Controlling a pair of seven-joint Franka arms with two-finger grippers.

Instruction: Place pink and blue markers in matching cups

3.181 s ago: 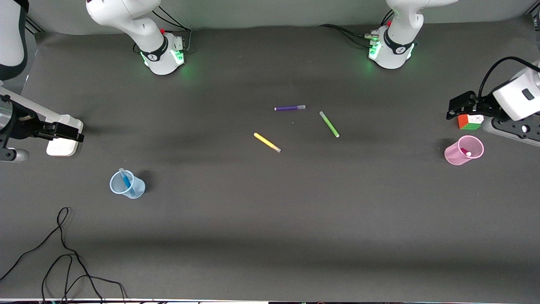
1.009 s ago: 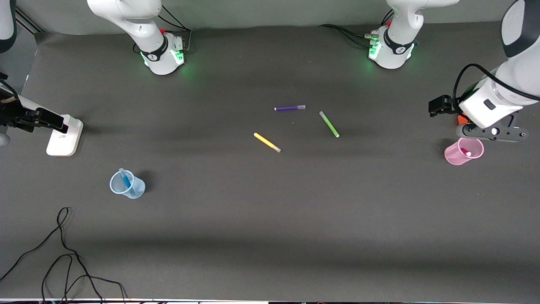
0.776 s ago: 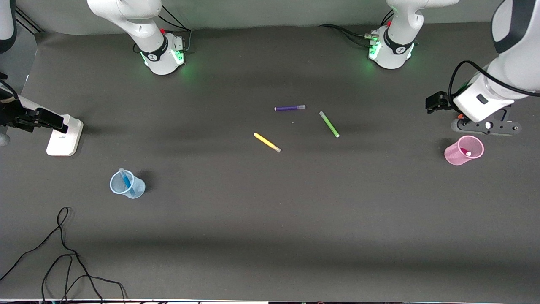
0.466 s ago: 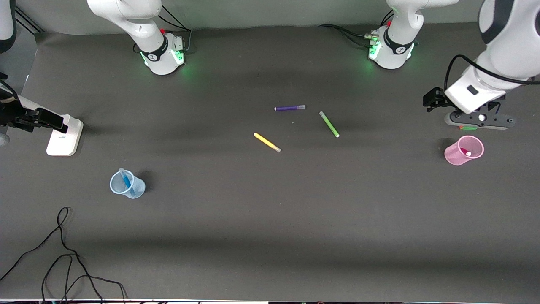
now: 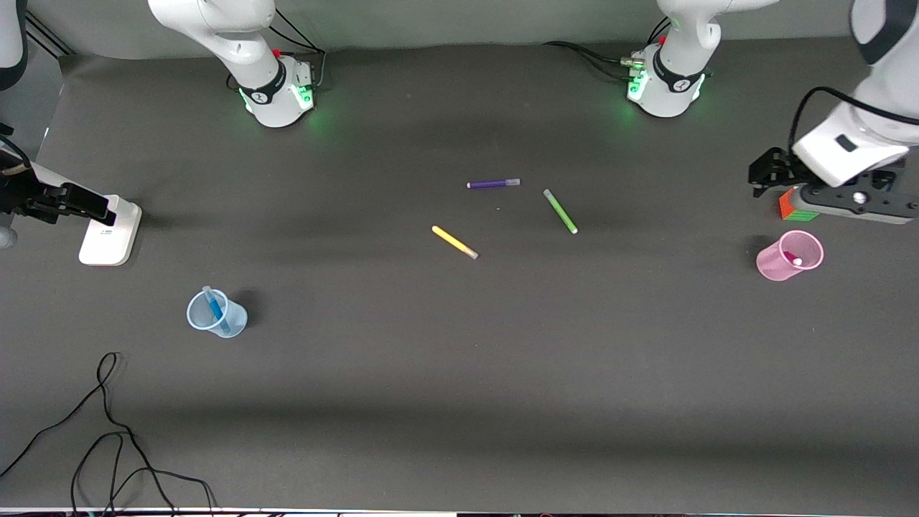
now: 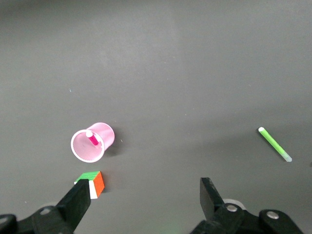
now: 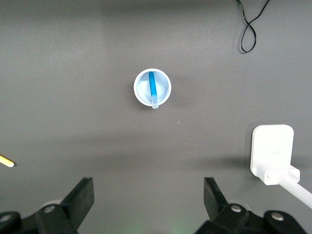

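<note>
- Blue marker (image 5: 214, 309) stands tilted inside the pale blue cup (image 5: 231, 321), toward the right arm's end of the bench (image 5: 459, 373); its pale cap leans on the rim.
- Pink marker (image 5: 792, 258) sits inside the pink cup (image 5: 772, 263), toward the left arm's end of the bench; the white tip shows just under the rim.
- Left tool (image 6: 146, 197) hangs over the bench above the colour-tiled puzzle cube (image 5: 792, 209), at about 12 o'clock of the pink cup. Fingers spread wide, gripping nothing.
- Right tool (image 7: 148, 197) hangs over the bench edge by the white adapter block (image 5: 108, 233), at about 11 o'clock of the blue cup. Fingers spread wide, gripping nothing.
- Mid-bench, lying flat and apart from each other: purple marker (image 5: 493, 184), green marker (image 5: 560, 211), yellow marker (image 5: 454, 242).
- Loose black cable (image 5: 108, 431) lies nearer the front camera than the blue cup.
</note>
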